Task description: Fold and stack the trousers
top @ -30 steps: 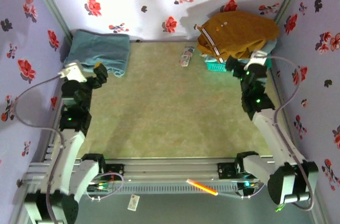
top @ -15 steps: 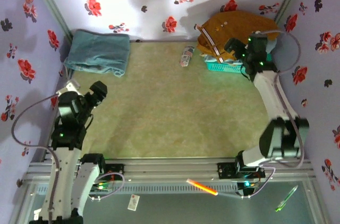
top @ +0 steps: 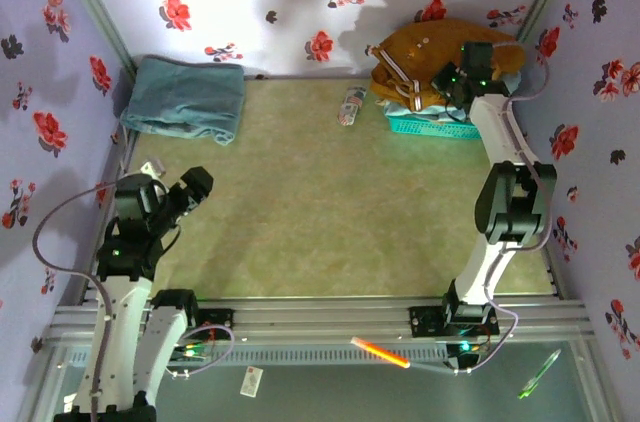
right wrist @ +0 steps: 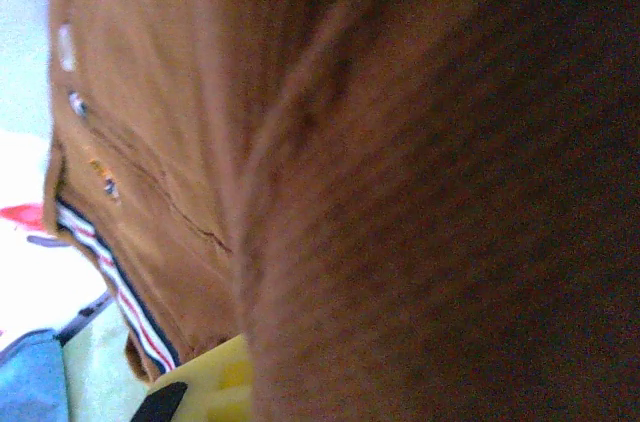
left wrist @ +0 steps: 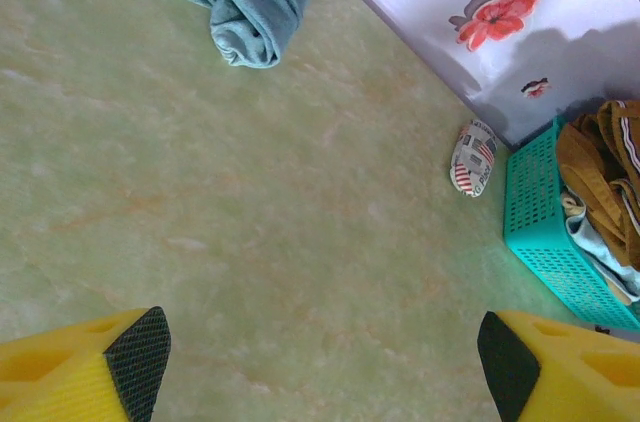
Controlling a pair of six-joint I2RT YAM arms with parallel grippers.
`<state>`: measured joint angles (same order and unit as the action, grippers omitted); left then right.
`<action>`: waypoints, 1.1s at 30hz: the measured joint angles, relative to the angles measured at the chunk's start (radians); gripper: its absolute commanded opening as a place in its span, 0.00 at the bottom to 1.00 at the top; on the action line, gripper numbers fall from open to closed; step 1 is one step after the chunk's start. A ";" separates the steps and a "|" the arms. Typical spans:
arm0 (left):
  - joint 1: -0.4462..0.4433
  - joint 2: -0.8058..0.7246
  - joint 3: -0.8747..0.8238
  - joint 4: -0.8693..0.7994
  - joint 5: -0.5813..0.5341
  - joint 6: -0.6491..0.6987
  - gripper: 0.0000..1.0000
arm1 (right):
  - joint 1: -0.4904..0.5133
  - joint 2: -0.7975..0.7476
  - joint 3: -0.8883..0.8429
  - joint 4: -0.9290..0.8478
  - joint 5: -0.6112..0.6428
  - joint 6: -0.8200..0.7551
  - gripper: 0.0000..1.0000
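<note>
Fetching stage: right gripper (top: 447, 80) closed into the trousers (top: 415, 47), which lie heaped in the teal basket (top: 425, 126) at the far right corner.
Idle arm: left gripper (left wrist: 320, 354) spread wide, holding nothing, above the bare worktop (top: 320, 202).
Done: the grasp only, by appearance.
Remaining: lifting out, spreading flat, folding, stacking, probably with the folded blue garment (top: 185, 97) at far left.

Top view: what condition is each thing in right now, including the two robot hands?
basket: upright, stuffed with clothes
trousers: heaped unfolded on the basket
blue garment: folded, by the far wall
crumpled packet: lying on the table
left hand: open, empty
right hand: shut on the trousers
</note>
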<state>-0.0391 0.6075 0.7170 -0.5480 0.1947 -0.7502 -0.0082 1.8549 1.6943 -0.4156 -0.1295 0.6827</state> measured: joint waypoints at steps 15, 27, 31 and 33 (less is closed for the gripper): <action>0.000 0.078 0.034 0.025 0.035 0.000 0.82 | 0.125 -0.256 0.120 -0.143 0.011 -0.101 0.00; 0.000 0.103 0.062 0.050 0.042 -0.002 0.90 | 0.752 -0.738 -0.315 -0.004 0.224 -0.175 0.68; 0.000 0.132 0.077 0.045 0.037 -0.003 0.93 | 0.900 -0.704 -0.474 0.077 0.227 -0.127 0.75; 0.000 0.144 0.079 0.042 0.034 -0.003 0.93 | 0.936 -0.631 -0.499 0.089 0.225 -0.113 0.75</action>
<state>-0.0387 0.7513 0.7959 -0.5056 0.2287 -0.7536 0.9279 1.2240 1.1954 -0.3271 0.0956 0.5694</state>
